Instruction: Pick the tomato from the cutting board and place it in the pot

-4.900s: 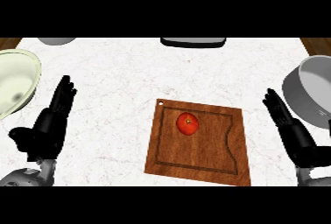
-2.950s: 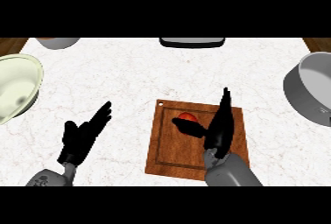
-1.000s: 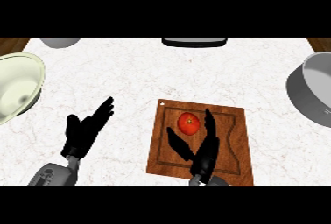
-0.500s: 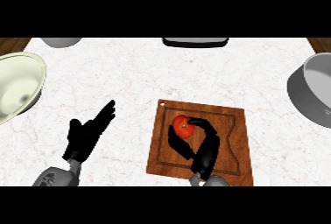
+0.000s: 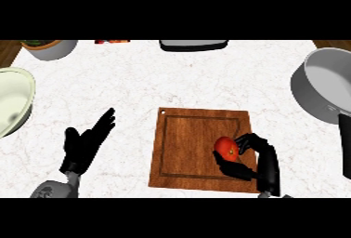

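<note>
Pinching tomato [image 5: 226, 148] over cutting board [image 5: 195, 144]: right hand [image 5: 257, 160] fingers; left hand [image 5: 86, 146] spread.

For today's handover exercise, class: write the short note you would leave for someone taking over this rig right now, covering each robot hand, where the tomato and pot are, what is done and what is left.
Right robot hand: fingers and thumb curled round the tomato, over the right part of the cutting board.
Left robot hand: open, holding nothing, above the counter left of the board.
Pot: at the far right edge, nothing visible inside.
Done: tomato grasped.
Left: carry the tomato right to the pot and release it inside.
</note>
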`<state>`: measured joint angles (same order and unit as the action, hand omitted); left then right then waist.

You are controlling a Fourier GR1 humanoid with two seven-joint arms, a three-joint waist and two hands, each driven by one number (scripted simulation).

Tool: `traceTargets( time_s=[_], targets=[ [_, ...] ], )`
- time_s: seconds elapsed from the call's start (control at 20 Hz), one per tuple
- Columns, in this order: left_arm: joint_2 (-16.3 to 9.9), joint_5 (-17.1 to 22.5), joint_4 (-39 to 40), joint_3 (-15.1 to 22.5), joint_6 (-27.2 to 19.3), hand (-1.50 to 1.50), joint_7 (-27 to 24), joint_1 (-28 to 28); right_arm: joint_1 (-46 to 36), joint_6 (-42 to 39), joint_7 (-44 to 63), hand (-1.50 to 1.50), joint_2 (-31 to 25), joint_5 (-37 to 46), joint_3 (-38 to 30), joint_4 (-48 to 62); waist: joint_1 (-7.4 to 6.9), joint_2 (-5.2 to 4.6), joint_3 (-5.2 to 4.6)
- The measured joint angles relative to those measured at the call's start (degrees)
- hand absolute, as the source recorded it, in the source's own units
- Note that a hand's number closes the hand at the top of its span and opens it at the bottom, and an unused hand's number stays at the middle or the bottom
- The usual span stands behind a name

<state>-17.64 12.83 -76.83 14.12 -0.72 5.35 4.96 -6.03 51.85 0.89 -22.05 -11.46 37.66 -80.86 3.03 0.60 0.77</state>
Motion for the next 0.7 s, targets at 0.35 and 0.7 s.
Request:
traceTargets(
  time_s=[0.35, 0.7],
  targets=[
    [-0.2, 0.5, 0.2, -1.3, -0.9, 0.0, -0.2, -1.2, 3.8, -16.1, -10.5, 1.5, -15.8, -5.5, -6.9, -2.8, 2.51, 0.28, 0.16],
    [-0.3, 0.5, -0.1, -1.9, -1.3, 0.0, -0.8, -1.9, 8.5, -33.3, -26.0, 1.5, -29.4, -13.2, -18.3, 2.1, 3.2, 0.06, 0.09]
  ],
)
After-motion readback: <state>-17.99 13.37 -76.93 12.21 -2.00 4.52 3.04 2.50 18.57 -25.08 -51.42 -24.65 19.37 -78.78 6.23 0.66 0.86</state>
